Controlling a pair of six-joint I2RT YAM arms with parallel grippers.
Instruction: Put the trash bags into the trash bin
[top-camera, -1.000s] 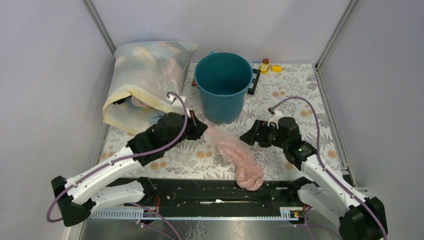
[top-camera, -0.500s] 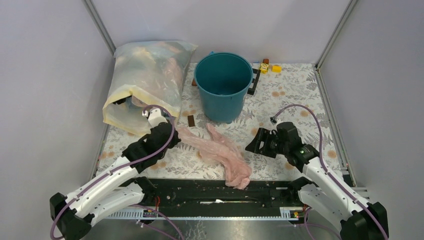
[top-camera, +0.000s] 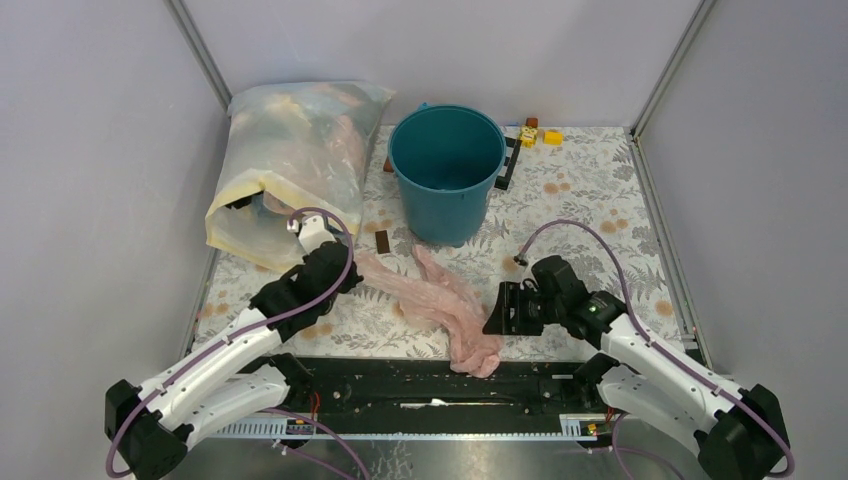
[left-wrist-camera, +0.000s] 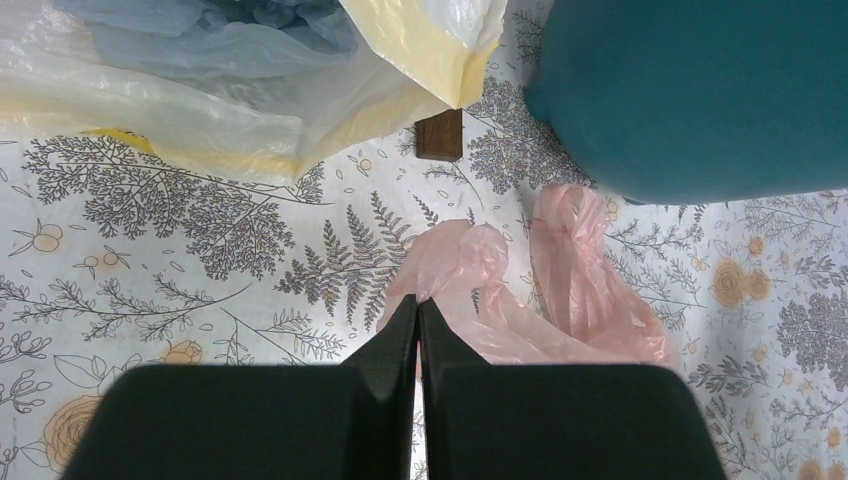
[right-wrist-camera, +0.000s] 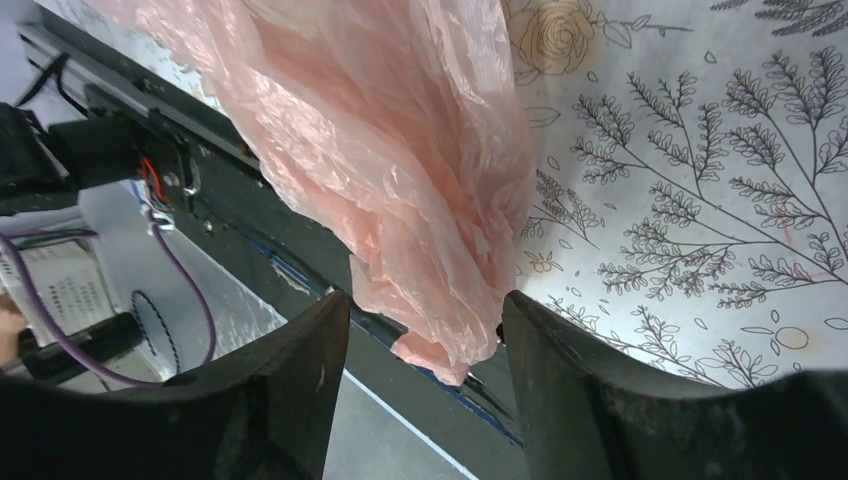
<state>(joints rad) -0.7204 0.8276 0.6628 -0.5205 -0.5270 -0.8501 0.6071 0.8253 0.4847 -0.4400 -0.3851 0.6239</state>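
On the counter (top-camera: 600, 190) I count one trash bag (top-camera: 440, 300), one trash bin (top-camera: 440, 215), one sack (top-camera: 290, 160). Left fingers (left-wrist-camera: 385, 355) pinch the bag; right fingers (right-wrist-camera: 290, 400) spread around its end, sack contents unclear.

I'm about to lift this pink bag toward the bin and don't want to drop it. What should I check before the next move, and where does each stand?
1. Grip on one end: left gripper shut on a corner of the trash bag: ok.
2. Grip on the other end: right gripper only straddles it, fingers apart: not ok.
3. Target: trash bin upright, mouth open: ok.
4. Snag: bag's near end drapes onto the black rail; caught or free: cannot tell.
5. Clutter: brown block lies apart from the bag: ok.
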